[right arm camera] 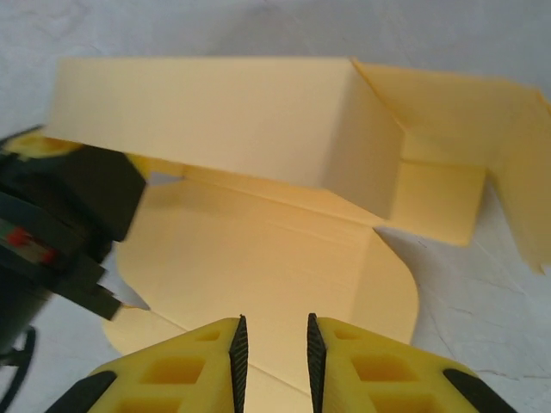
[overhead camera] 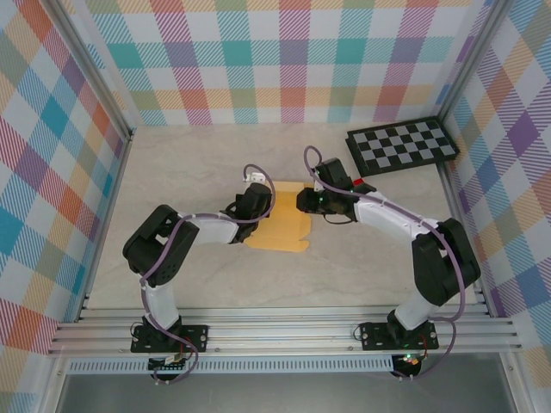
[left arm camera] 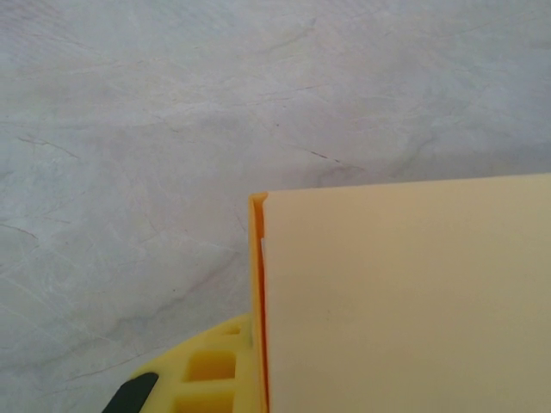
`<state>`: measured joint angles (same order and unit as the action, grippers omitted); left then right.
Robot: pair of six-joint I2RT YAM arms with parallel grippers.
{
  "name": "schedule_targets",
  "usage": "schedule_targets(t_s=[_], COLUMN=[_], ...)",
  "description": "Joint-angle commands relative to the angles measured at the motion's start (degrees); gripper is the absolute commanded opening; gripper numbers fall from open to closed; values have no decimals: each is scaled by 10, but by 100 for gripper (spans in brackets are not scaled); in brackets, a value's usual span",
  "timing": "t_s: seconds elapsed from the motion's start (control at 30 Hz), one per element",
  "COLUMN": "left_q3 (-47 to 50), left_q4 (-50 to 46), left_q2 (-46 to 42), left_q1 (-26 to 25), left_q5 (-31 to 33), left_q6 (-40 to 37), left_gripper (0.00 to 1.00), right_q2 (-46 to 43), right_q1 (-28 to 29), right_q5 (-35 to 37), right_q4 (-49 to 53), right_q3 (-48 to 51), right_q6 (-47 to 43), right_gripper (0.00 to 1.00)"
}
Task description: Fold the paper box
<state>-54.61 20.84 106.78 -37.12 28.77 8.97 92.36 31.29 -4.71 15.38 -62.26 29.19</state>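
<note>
Tan-yellow cardboard paper box [right arm camera: 258,129] on pale bench [overhead camera: 362,275]: left end effector [overhead camera: 258,206] clamps its raised panel; right end effector [right arm camera: 273,353] barely parted, empty.

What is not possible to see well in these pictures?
Left wrist view: one finger of the left gripper, behind the box; the frame edge cuts the box.
Right wrist view: the left gripper's fingers; the box's raised panel covers most of them.
Top view: the box, partly under the arms.
</note>
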Motion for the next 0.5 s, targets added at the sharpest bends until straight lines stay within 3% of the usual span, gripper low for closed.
schedule_targets(t_s=[0.0, 0.3, 0.47], left_q3=[-19, -19, -22], left_q4=[-87, -114, -137], left_q2=[19, 12, 7], left_q1=[-6, -6, -6], left_q5=[46, 22, 22], left_q6=[33, 47, 65], left_gripper=[0, 0, 0], right_q2=[-5, 61, 109], right_q1=[-14, -77, -110], right_q5=[27, 30, 11], right_q4=[-54, -171, -178], right_q3=[30, 39, 3], right_q6=[22, -42, -11], right_gripper=[27, 23, 23])
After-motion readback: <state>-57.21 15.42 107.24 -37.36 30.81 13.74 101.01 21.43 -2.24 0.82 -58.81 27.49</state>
